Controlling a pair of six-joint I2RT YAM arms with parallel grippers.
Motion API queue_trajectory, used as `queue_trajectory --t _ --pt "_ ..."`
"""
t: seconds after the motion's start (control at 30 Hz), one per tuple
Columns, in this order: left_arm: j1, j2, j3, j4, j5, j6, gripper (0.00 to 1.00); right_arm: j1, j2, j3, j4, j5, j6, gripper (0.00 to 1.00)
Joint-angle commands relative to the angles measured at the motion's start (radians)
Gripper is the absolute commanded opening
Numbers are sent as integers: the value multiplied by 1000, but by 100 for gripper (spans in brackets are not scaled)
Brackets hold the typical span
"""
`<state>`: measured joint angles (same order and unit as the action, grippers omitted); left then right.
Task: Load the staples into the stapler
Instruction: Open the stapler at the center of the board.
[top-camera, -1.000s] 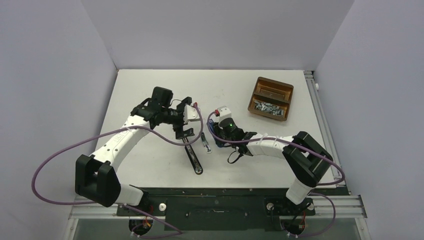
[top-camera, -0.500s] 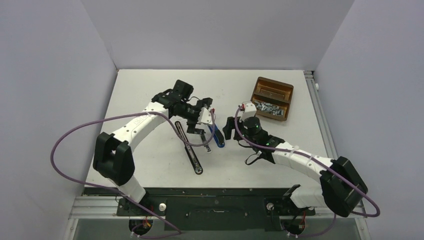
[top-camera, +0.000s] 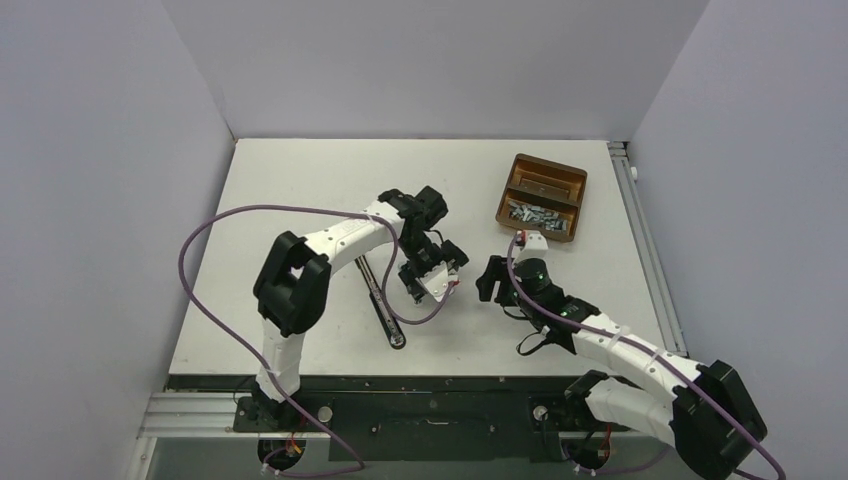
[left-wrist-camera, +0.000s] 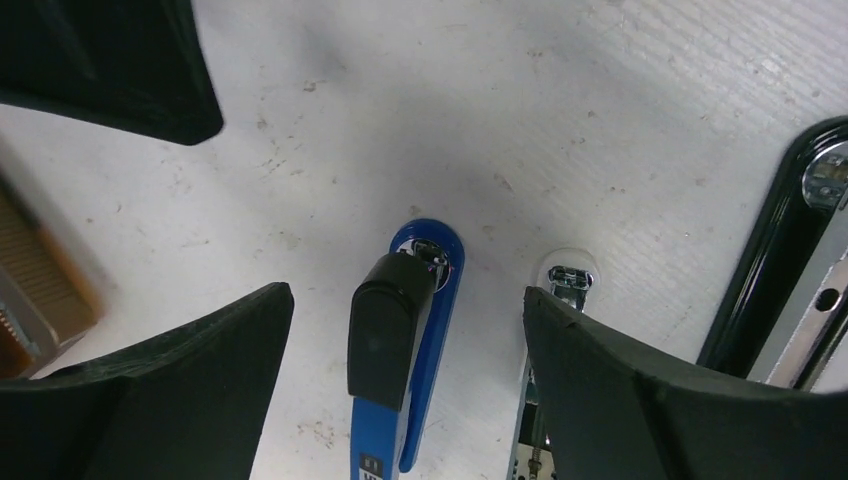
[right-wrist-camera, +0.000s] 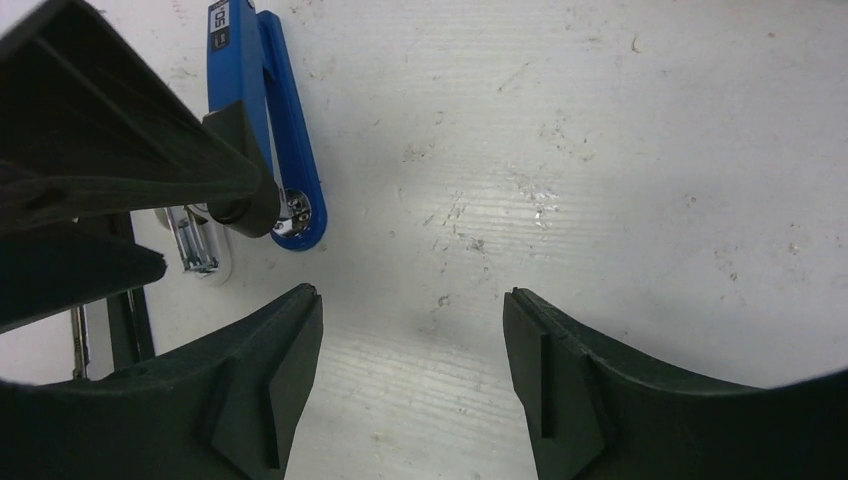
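Left fingers (left-wrist-camera: 200, 380) apart, straddling blue plastic stapler (left-wrist-camera: 437, 300) on white counter (top-camera: 300, 200). Right fingers (right-wrist-camera: 250, 400) apart, empty, just beside. Silver-grey staple strips (top-camera: 533, 213) lying in brown two-compartment tray (top-camera: 579, 205), well apart. Risk: off-centre squeeze skidding stapler sideways, spoiling loading.

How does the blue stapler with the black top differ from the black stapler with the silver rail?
Colour: the blue stapler has a blue base under a black top piece; the black stapler has a black frame around a bare silver rail. Place: the blue stapler lies between the open fingers of the left gripper; the black stapler lies outside them, beyond one finger. Both rest on the white table.
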<state>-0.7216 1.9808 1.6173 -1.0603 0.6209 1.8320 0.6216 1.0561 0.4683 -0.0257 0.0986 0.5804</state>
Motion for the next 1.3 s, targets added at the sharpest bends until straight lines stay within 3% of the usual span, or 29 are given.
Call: queue_trajectory --t 0.0,0.27,0.43,0.73,0.9,1.13,1.27 --pt "-8 60 99 -102 -48 112 80 -14 -78 -38 17 -7 41 65" --pt "-11 145 173 -69 -101 90 62 -54 -120 -101 87 -88 66 66" --pt "-18 185 218 -103 -132 108 41 -94 -127 -131 160 -221 80 67" --pt "-46 173 191 -127 -165 145 36 -179 -64 -192 325 -418 92 70" --pt "-56 162 251 -138 -138 104 26 -190 -36 -207 356 -430 70 76" --pt "-56 145 371 -242 -102 73 14 -189 50 -178 387 -438 53 76" --pt "-57 125 377 -277 -94 69 14 -186 63 -166 426 -481 41 77"
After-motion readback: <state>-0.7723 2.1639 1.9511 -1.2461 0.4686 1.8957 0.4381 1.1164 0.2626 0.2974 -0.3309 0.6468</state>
